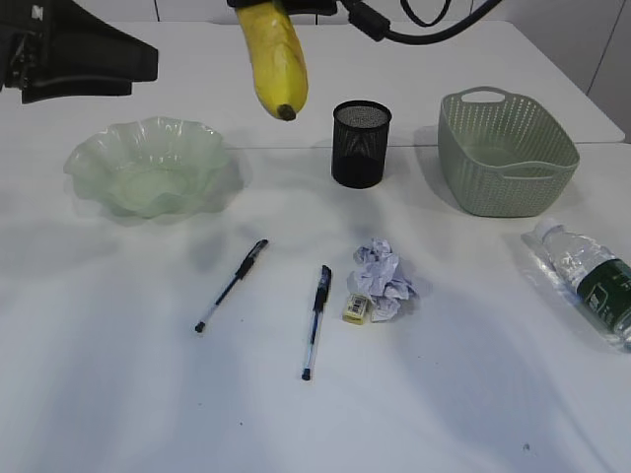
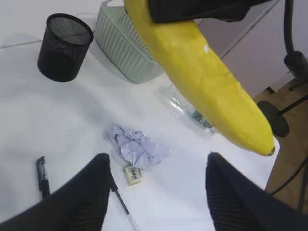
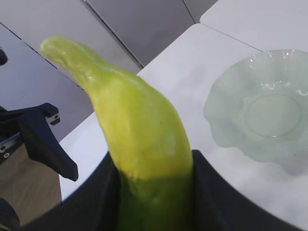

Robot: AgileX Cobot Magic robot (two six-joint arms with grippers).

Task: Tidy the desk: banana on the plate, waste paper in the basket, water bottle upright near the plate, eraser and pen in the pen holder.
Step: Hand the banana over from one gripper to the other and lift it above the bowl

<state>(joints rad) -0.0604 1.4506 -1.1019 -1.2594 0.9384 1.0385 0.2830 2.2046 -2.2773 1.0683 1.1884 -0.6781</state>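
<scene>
Right gripper (image 3: 154,192) clamps banana (image 3: 139,130) (plate (image 3: 231,125) beyond).

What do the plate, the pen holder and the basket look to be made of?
Plate: pale green translucent glass or plastic, glossy, wavy rim; which one is unclear.
Pen holder: black wire mesh, probably metal, matte; light shows through it.
Basket: grey-green moulded plastic, matte, woven-look perforated walls.
</scene>
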